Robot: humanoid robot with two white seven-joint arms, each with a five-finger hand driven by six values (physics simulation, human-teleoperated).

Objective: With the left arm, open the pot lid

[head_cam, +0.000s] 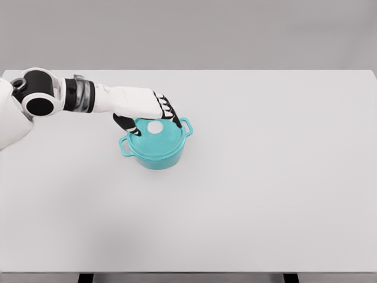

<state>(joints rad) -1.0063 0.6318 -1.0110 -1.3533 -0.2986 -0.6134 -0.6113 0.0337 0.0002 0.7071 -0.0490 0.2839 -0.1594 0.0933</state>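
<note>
Teal pot (154,154), lid (158,137) on — left hand (147,109) fingers (172,113) spread over its knob (155,127).

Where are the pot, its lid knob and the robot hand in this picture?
pot (154,158): head view, on its teal front wall.
knob (155,127): head view, on the white disc at the lid's middle.
left robot hand (148,112): head view, on the hand, over the lid.

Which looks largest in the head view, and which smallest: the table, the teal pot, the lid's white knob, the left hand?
1. table
2. teal pot
3. left hand, somewhat smaller than the pot, though it is raised nearer the camera, so this ranking is less sure
4. white knob
</note>
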